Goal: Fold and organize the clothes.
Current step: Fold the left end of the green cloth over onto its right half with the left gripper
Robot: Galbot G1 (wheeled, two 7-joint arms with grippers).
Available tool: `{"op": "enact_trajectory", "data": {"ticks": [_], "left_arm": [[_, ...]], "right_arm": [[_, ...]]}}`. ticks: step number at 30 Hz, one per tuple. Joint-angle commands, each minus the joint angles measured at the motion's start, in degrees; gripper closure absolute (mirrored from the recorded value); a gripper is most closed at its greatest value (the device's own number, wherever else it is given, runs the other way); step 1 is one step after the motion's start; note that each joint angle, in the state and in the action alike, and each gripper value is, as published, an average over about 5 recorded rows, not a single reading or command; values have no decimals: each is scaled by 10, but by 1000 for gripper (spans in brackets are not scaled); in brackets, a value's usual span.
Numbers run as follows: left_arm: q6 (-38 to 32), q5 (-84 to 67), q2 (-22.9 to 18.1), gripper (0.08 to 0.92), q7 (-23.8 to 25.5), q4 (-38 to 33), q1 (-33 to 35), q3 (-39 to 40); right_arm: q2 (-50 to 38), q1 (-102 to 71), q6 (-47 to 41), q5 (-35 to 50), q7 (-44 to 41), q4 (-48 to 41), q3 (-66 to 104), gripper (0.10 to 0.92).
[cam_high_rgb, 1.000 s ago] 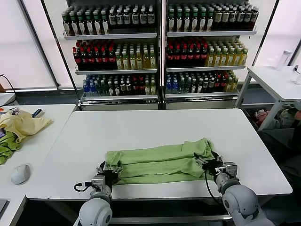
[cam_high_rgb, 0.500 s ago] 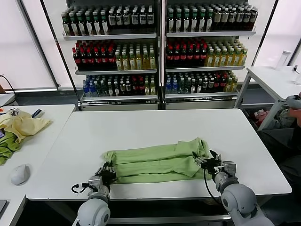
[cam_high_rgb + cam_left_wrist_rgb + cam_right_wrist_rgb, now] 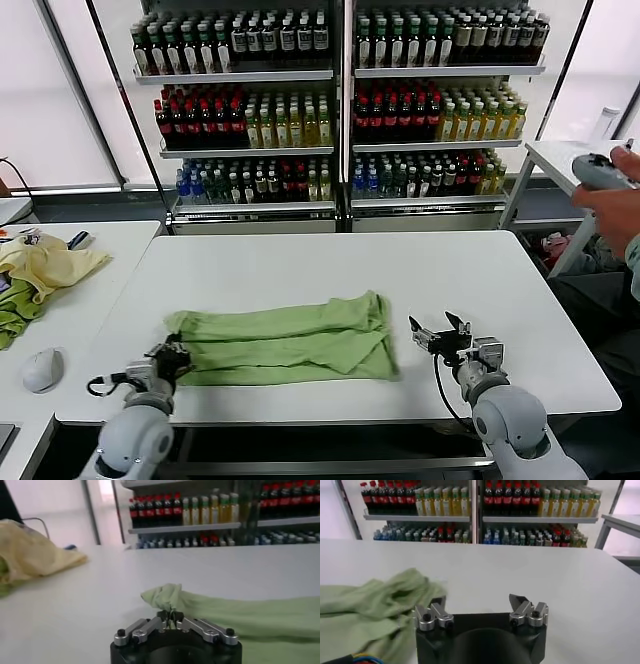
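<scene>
The clothes are one light green shirt, folded into a long band across the near part of the white table. My left gripper is at the band's left end, shut on a bunched tip of the cloth, which shows pinched between its fingertips in the left wrist view. My right gripper is held open above bare table just right of the shirt's right end, with nothing between its fingers. The shirt lies off to one side of it, apart from it.
A pale yellow garment and a darker green cloth lie on the side table at the left, with a computer mouse. Drink shelves stand behind. At the right edge a person's hand holds a device.
My left gripper has shut on the shirt's left end and moved left, dragging the whole shirt leftward. The shirt's right end has slid away from the right gripper, which stays open.
</scene>
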Motion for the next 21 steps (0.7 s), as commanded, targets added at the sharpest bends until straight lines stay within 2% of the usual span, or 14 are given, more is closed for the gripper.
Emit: {"op": "enact_trajectory", "data": {"ticks": [1,5,10,15,21], "left_arm": [[5,-215,85,865,8,-58,-12,-114],[6,-357,49,865,12,-125,-14,-88],[4,-419,-12,865,10,-162,-32,-22],[-1,-422,-52,865,5,-164,-51,46],[-1,-396,-99,865,-14,-129,-71,105]], "right_arm": [[0,3,3,-3,-1,-2,-1,203],[-1,4,5,-10,-3,-4,-3,203],[-4,4,6,-18,-3,-3,-4,203],[-5,4,8,-21,-5,-4,-2,203],[8,6,12,-27,-7,-11,2,203]]}}
